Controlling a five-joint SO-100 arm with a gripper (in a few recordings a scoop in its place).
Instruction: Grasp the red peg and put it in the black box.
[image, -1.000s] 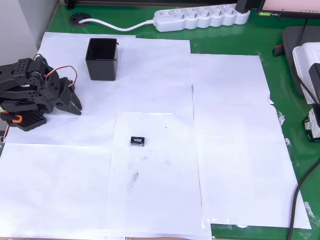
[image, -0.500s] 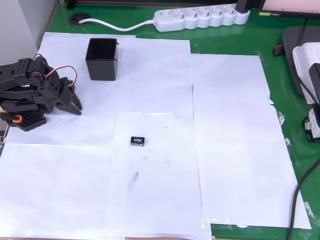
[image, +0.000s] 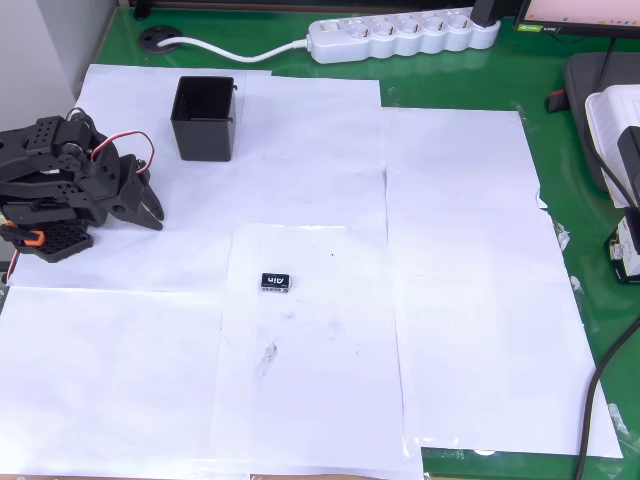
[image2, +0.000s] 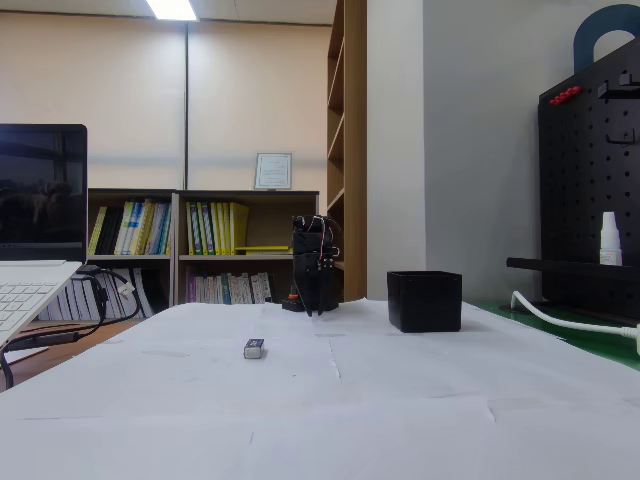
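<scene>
The red peg is out of view. The black box (image: 205, 118) stands open-topped on the white paper at the upper left; in the fixed view the black box (image2: 424, 300) sits right of centre. My black arm is folded at the left edge. Its gripper (image: 153, 213) rests low by the paper, below and left of the box, with its jaws together and nothing between them. In the fixed view the gripper (image2: 311, 306) points down at the far end of the table, left of the box.
A small eraser in a black sleeve (image: 276, 282) with white lettering lies mid-table. A white power strip (image: 405, 35) and its cable run along the top edge. White gear (image: 620, 150) and cables crowd the right edge. A laptop (image2: 30, 230) stands at the left.
</scene>
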